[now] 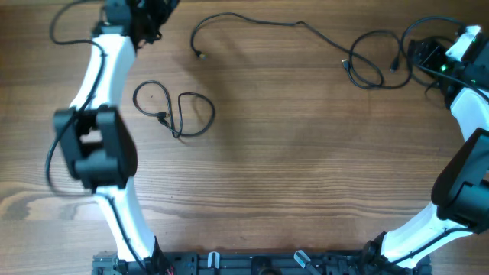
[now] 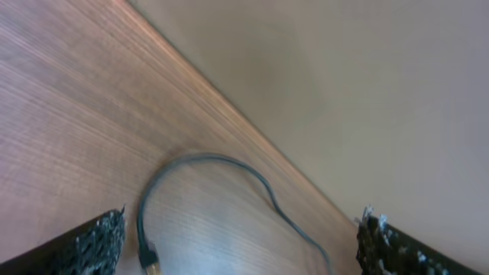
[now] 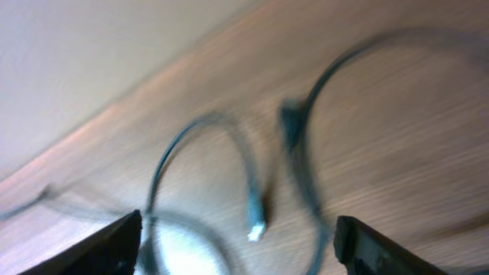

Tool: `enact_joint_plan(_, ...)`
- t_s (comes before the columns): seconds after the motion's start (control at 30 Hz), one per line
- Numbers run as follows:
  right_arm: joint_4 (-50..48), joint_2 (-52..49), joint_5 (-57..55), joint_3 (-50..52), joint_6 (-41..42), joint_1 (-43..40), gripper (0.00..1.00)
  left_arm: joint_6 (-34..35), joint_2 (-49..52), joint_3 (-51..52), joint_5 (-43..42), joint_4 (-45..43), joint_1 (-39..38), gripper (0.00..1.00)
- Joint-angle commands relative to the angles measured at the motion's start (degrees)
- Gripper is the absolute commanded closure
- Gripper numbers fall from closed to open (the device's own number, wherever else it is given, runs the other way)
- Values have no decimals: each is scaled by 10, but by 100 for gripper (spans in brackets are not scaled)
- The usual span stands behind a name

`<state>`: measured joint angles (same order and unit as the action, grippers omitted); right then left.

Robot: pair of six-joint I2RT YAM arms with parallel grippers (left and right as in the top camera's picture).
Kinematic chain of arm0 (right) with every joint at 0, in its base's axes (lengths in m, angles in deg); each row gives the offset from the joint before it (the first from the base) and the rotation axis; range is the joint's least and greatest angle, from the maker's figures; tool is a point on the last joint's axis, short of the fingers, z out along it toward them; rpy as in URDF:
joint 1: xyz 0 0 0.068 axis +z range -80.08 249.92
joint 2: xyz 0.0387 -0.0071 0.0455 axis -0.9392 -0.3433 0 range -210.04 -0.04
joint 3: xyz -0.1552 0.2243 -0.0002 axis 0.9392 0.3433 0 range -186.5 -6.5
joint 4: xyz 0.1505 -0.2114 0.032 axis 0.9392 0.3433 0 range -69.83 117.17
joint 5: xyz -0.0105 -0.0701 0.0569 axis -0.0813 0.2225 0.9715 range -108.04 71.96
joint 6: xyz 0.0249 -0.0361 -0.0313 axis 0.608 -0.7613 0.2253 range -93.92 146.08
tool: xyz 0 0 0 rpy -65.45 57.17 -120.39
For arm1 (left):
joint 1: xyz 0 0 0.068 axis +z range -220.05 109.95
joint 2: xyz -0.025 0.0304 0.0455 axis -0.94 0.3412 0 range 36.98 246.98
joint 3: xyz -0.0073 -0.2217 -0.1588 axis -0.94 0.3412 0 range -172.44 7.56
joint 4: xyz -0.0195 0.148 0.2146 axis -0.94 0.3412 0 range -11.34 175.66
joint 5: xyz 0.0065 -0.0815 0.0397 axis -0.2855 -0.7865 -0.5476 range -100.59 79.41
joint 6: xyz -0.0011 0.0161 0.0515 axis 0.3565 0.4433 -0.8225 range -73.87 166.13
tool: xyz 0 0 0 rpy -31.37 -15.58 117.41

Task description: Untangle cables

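Observation:
One long black cable [image 1: 260, 21] runs along the far side of the table from a plug [image 1: 200, 55] to loops [image 1: 373, 59] at the right. A second, short cable [image 1: 174, 111] lies coiled left of centre. My left gripper [image 1: 153, 23] is at the far left and open. In the left wrist view its fingers [image 2: 92, 243] stand wide apart above a cable arc [image 2: 206, 159] with a gold-tipped plug [image 2: 151, 261], holding nothing. My right gripper [image 1: 409, 55] hovers by the loops. It is open [image 3: 244, 244] over a light-tipped plug [image 3: 257, 228], and that view is blurred.
The far edge of the wooden table [image 2: 252, 137] runs close behind both grippers. The left arm's body [image 1: 95, 145] hangs over the left of the table, the right arm [image 1: 466, 183] over the right side. A rail [image 1: 260, 263] lines the near edge.

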<state>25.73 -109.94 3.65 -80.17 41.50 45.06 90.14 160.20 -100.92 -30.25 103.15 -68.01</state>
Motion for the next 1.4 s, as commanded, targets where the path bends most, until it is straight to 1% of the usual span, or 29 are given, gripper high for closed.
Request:
enact_joint_plan(0.0,71,17,182,-5,41,6,34,-39,-80,-16,1,120,8,0)
enact_joint_plan(0.03,92,17,193,-5,41,10,40,-57,-86,-16,2,144,10,3)
enact_joint_plan(0.07,130,17,198,-5,37,18,46,-92,-92,-16,2,179,13,9)
enact_joint_plan(0.1,152,17,198,-5,31,24,51,-112,-95,-16,2,202,16,17)
enact_joint_plan(0.13,187,17,198,-5,9,35,58,-137,-97,-16,3,239,22,32)
enact_joint_plan(0.17,207,17,197,-5,-4,42,59,-146,-97,-16,3,270,27,37)
enact_joint_plan(0.2,239,17,197,-5,-26,54,59,-153,-96,-15,5,302,32,38)
enact_joint_plan(0.27,288,17,197,-5,-53,75,58,-154,-95,-9,23,375,39,38)
enact_joint_plan(0.33,329,17,196,-5,-73,98,56,-159,-95,-2,39,429,41,34)
enact_joint_plan(0.4,360,17,188,-4,-80,124,55,-190,-95,7,39,459,39,30)
enact_joint_plan(0.43,365,17,186,0,-80,139,54,-212,-95,11,39,470,36,25)
enact_joint_plan(0.5,367,17,186,10,-79,168,54,-244,-95,19,40,492,30,7)
enact_joint_plan(0.53,367,16,186,16,-78,182,53,-246,-95,21,47,505,27,0)
enact_joint_plan(0.67,372,16,187,31,-68,240,52,-237,-95,36,120,544,17,0)
enact_joint_plan(0.7,372,16,186,33,-58,255,48,-222,-95,43,146,547,16,0)
enact_joint_plan(0.73,371,16,187,35,-52,266,46,-210,-95,49,160,546,16,0)
enact_joint_plan(0.8,361,16,186,40,-28,308,44,-177,-95,69,206,528,19,0)
enact_joint_plan(0.83,354,15,186,41,-22,325,45,-164,-95,80,216,512,22,3)
enact_joint_plan(0.9,340,15,184,41,-7,355,44,-141,-95,102,216,477,29,20)
enact_joint_plan(0.93,326,15,177,41,6,374,44,-123,-95,120,216,451,34,33)
enact_joint_plan(1.0,307,15,151,41,28,404,44,-96,-95,152,207,413,41,45)
enact_joint_plan(1.03,300,15,129,41,39,419,44,-84,-95,166,196,397,43,54)
enact_joint_plan(1.1,291,15,82,41,60,446,43,-70,-95,195,169,362,46,59)
enact_joint_plan(1.17,283,15,29,41,75,474,43,-70,-95,217,150,327,46,59)
enact_joint_plan(1.27,262,15,-32,42,77,516,33,-42,-95,244,148,285,46,59)
enact_joint_plan(1.37,246,15,-66,45,76,548,28,-11,-95,260,148,260,46,59)
